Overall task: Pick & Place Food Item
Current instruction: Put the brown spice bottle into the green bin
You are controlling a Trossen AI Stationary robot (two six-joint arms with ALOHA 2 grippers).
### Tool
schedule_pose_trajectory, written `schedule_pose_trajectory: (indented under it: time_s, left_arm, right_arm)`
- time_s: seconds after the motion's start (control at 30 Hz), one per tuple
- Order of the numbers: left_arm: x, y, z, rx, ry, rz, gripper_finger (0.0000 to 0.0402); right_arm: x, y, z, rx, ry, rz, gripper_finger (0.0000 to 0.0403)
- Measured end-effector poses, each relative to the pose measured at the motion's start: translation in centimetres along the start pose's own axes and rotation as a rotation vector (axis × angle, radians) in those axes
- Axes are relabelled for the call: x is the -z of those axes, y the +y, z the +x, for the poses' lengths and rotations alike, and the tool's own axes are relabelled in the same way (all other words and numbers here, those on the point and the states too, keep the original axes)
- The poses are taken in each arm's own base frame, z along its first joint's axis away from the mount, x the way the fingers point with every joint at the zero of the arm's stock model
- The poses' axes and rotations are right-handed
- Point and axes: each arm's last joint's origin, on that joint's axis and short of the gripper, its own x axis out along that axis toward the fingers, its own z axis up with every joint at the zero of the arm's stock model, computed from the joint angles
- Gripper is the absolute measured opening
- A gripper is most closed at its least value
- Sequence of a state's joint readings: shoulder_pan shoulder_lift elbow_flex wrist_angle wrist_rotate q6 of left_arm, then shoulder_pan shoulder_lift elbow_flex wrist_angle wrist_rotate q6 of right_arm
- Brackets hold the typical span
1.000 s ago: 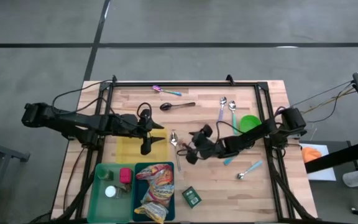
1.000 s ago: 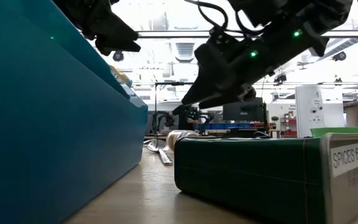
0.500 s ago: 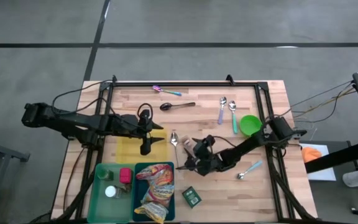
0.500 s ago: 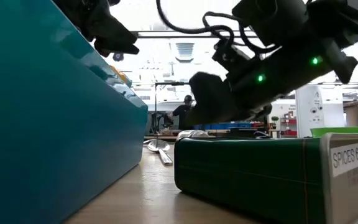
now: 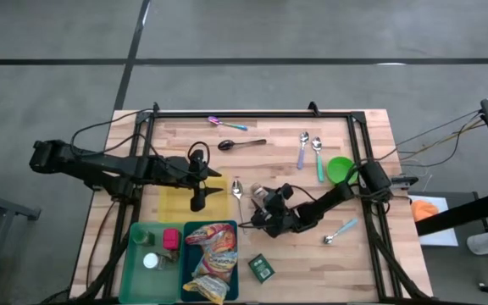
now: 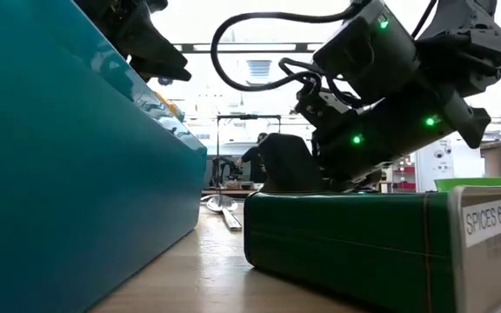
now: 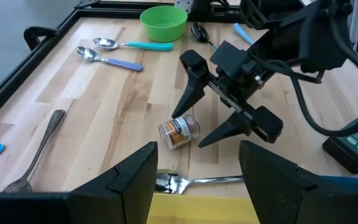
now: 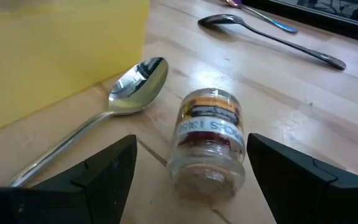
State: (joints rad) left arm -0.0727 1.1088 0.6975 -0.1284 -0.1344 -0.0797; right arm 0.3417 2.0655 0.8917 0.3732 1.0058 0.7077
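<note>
A small glass spice jar (image 8: 209,142) with an orange label lies on its side on the wooden table, next to a metal spoon (image 8: 120,93). My right gripper (image 8: 191,152) is low over the table, open, with one finger on either side of the jar (image 7: 179,132) and touching nothing that I can see. In the high view it (image 5: 259,213) is at the table's middle, just near of the jar (image 5: 258,196). My left gripper (image 7: 197,180) hangs open and empty above the yellow tray (image 5: 180,199).
A green spice tin (image 5: 261,268) lies near the front edge. Left of it stand a teal bin (image 5: 189,237) with a snack bag (image 5: 213,254) and a green bin (image 5: 138,250). A green bowl (image 5: 340,169) and several spoons lie toward the far right.
My right gripper has come down toward the table, rolling its wrist as it went, until its open fingers stand around the jar. The jar has stayed where it was.
</note>
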Motion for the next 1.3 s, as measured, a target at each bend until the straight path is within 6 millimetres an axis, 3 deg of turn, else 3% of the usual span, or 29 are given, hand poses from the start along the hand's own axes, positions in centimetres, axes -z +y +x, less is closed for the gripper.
schedule_pose_trajectory:
  time_s: [0.73, 1.1, 1.3]
  left_arm:
    - [0.04, 0.0, 0.0, 0.0, 0.004, 0.001, 0.0229]
    - [0.04, 0.0, 0.0, 0.0, 0.004, 0.001, 0.0229]
    - [0.04, 0.0, 0.0, 0.0, 0.004, 0.001, 0.0229]
  right_arm:
    - [0.47, -1.1, 0.66, 0.01, 0.037, 0.078, 0.0299]
    - [0.44, -1.1, 0.65, 0.009, 0.037, 0.078, 0.0201]
    - [0.45, -1.09, 0.65, 0.007, 0.038, 0.078, 0.0172]
